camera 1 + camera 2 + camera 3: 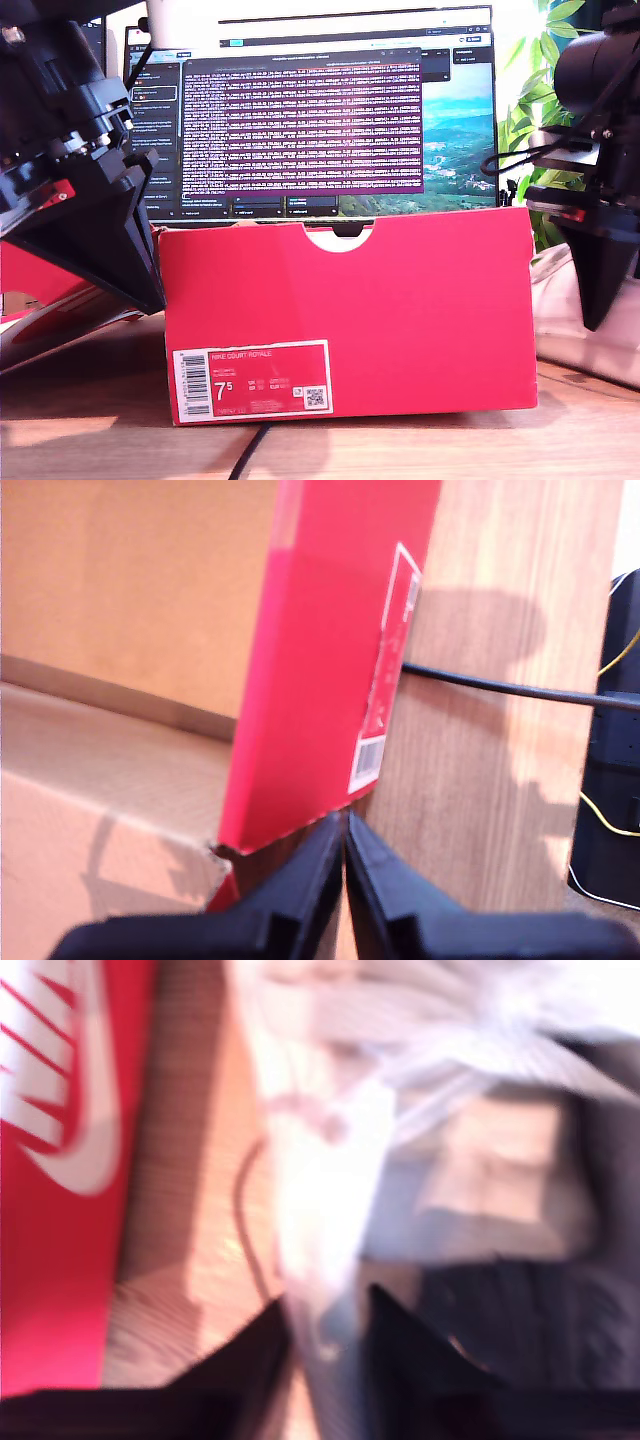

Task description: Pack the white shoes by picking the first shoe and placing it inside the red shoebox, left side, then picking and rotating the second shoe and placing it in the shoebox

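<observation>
The red shoebox (400,310) is standing on the wooden tabletop (90,430), in the middle of the exterior view. It is smooth bright red cardboard with flat walls and a half-round notch (338,237) cut in its top edge. A white barcode label (250,380) printed "7.5" is sitting on its lower corner at the exterior view's left. In the first wrist view the inside of the box is showing plain brown cardboard.

A thin black cable (250,455) is running over the grained wood from under the box. Behind the box, a monitor (320,110) is showing dense text.

My first gripper (345,840) is pointing at a lower corner of the box, its black jaws pressed together with nothing between them.

The second wrist view is very blurred. My second gripper (325,1330) is holding its dark jaws apart around something white and soft, probably one white shoe (330,1170) with its laces. Beside it, the red shoebox's side wall with a white swoosh is standing on the tabletop.

At the exterior view's right edge, a white shape (560,300) is lying just beside the box, under a dark arm.
</observation>
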You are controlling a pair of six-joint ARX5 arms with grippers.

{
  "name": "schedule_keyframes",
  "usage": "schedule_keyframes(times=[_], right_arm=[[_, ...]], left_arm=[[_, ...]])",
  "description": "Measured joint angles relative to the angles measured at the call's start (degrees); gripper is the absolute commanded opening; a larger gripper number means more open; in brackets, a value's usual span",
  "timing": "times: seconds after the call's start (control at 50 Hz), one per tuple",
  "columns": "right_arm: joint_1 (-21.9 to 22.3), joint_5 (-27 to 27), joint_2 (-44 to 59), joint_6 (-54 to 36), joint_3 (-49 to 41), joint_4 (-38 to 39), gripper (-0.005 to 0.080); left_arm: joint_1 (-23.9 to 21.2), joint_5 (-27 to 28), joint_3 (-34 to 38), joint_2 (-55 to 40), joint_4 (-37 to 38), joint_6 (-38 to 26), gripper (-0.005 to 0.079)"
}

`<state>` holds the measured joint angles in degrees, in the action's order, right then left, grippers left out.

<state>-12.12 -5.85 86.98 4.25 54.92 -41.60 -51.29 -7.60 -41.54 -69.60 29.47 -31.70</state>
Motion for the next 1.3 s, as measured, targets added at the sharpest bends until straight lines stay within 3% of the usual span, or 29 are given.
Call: schedule_keyframes(times=[0.38,0.64,0.8,0.96,1.06,1.3], right_arm=[[-1.0,0.4,1.1,6.3,18.5,-14.6,-0.0013],[-7.1,-3.3,1.0,14.8,25.9,-15.5,-0.0013],[-12.8,-4.2,1.0,19.4,31.2,-13.0,-0.0013],[-17.7,-4.3,1.0,25.8,33.8,-3.3,-0.0013],[-20.1,-4.4,1.0,31.6,33.8,0.4,-0.0013],[-23.9,-4.5,3.6,35.8,33.8,4.0,-0.0013]], left_arm=[[0.0,0.0,0.0,0.0,0.0,0.0,-0.0019],[0.0,0.0,0.0,0.0,-0.4,0.0,-0.0019],[0.0,0.0,0.0,0.0,-0.7,0.0,-0.0019],[0.0,0.0,0.0,0.0,-0.8,0.0,-0.0019],[0.0,-0.2,0.0,0.0,-0.8,0.0,-0.0019],[0.0,-1.2,0.0,0.0,-0.8,0.0,-0.0019]])
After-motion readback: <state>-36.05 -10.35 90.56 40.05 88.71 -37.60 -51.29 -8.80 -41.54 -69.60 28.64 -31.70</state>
